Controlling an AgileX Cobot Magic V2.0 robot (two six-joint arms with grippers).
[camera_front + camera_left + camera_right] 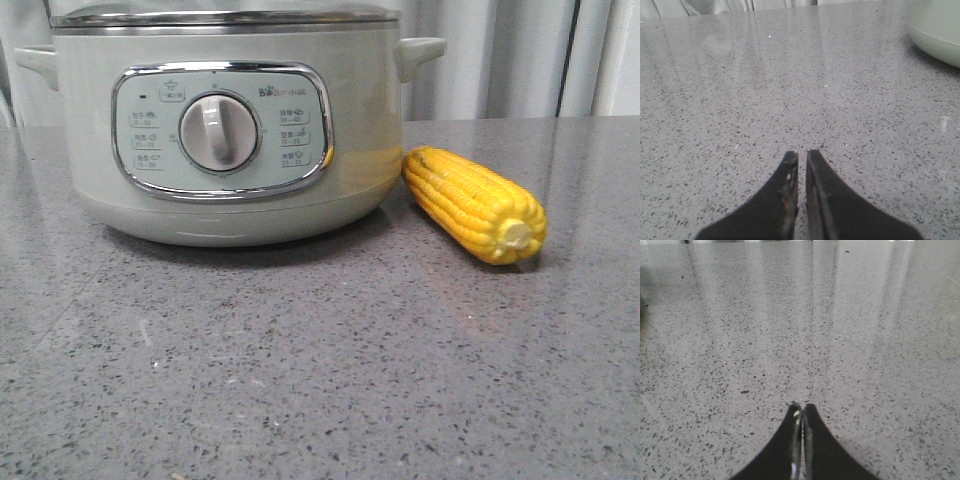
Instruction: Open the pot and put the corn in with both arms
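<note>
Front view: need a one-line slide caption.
Lidded pot with its white dial facing the camera on the speckled grey table; corn lies beside it, no pincer in frame.

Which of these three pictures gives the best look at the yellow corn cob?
The front view. The corn lies whole on the grey table, just right of the pot, kernels and pale stub end clear. Neither wrist view shows it: the left wrist view catches only a pot edge, the right only bare tabletop.
</note>
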